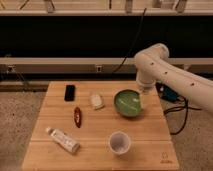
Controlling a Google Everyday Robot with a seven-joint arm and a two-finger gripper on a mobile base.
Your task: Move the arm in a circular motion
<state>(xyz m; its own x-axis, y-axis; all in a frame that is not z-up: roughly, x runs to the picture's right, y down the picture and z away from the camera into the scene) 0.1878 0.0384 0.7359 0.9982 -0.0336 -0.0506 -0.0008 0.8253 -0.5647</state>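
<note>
Biggest of all: the wooden counter point(150, 150), across the lower half of the frame, from the left side to a bit past the middle right. Behind it, a dark wall with a pale rail point(60, 64) running left to right across the upper middle.

Next, the arm point(172, 77) - big, white, thick and round, with small dark dots. In from the right edge of the frame, up to a fat bend at the upper right, then straight down toward the back right corner of the counter.

Then the green bowl point(128, 103), upright, on the right middle of the counter, just below the low end of the arm.

Then a white bottle point(62, 139), flat on its side at the lower left of the counter, lying slanted.

A white cup point(119, 142), upright with its mouth up, at the lower middle, below the bowl and not touching it.

A flat black thing point(69, 92) at the upper left of the counter. A small white lump point(97, 101) between it and the bowl. A thin red thing point(77, 116) a little lower, pointing up and down in the frame.

Smallest - the end effector point(145, 89), at the low tip of the arm, right of the middle of the frame, just above the back right rim of the bowl. Touching the rim or not: cannot tell. Open or closed: cannot tell.
</note>
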